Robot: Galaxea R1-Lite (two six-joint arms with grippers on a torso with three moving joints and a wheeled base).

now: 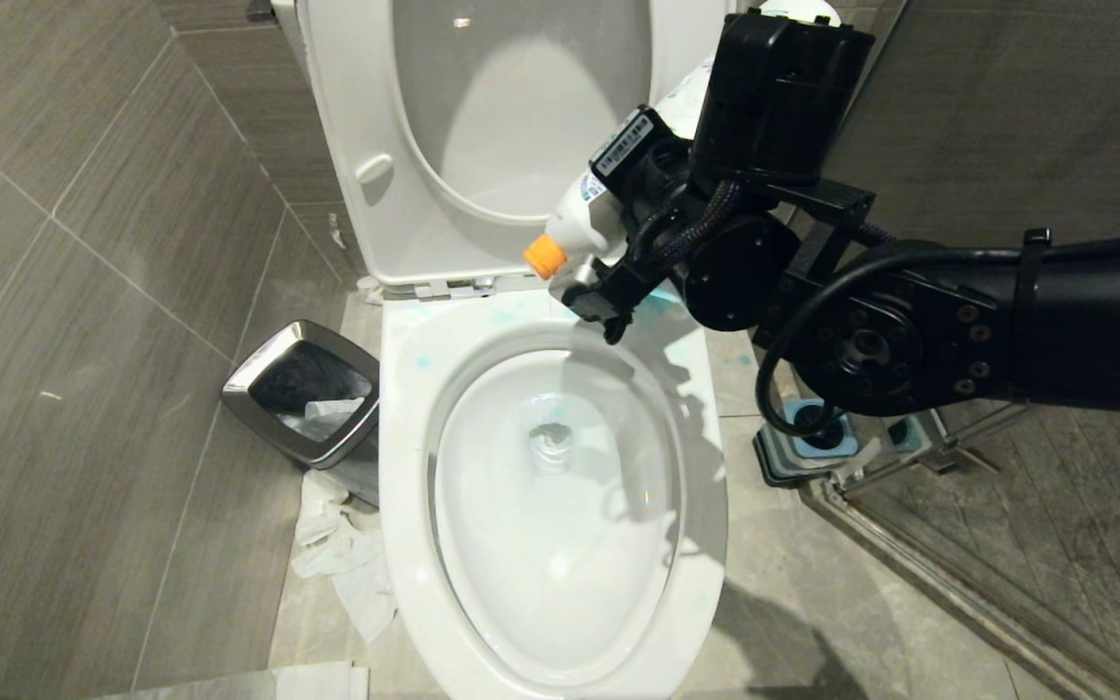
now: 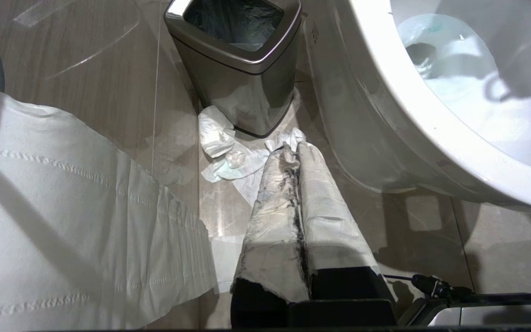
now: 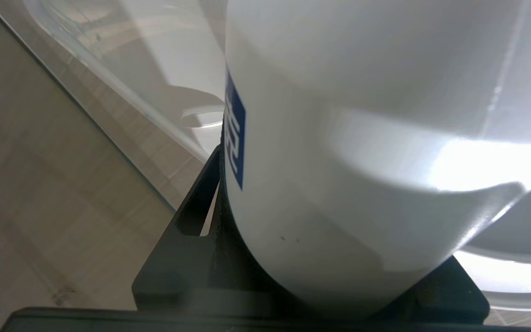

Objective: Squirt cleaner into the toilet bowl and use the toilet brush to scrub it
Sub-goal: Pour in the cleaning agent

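The white toilet bowl (image 1: 404, 467) stands open, its lid raised against the wall. My right gripper (image 1: 618, 228) is shut on a white cleaner bottle (image 1: 584, 209) with an orange cap (image 1: 544, 257). The bottle is tilted, cap pointing down over the back rim. In the right wrist view the bottle (image 3: 362, 161) fills the space between the jaws. Pale turquoise cleaner (image 1: 662, 301) is smeared on the back rim, and a trace of cleaner (image 2: 431, 30) shows inside the bowl (image 2: 431, 133). My left gripper (image 2: 295, 147) hangs shut and empty low beside the bowl. I cannot make out the toilet brush.
A chrome-rimmed waste bin (image 1: 302, 389) stands left of the bowl, with crumpled tissue (image 1: 336, 554) on the floor beside it. A blue-grey stand (image 1: 813, 437) sits right of the bowl, mostly behind my right arm. A glass shower partition (image 1: 1007, 544) runs along the right.
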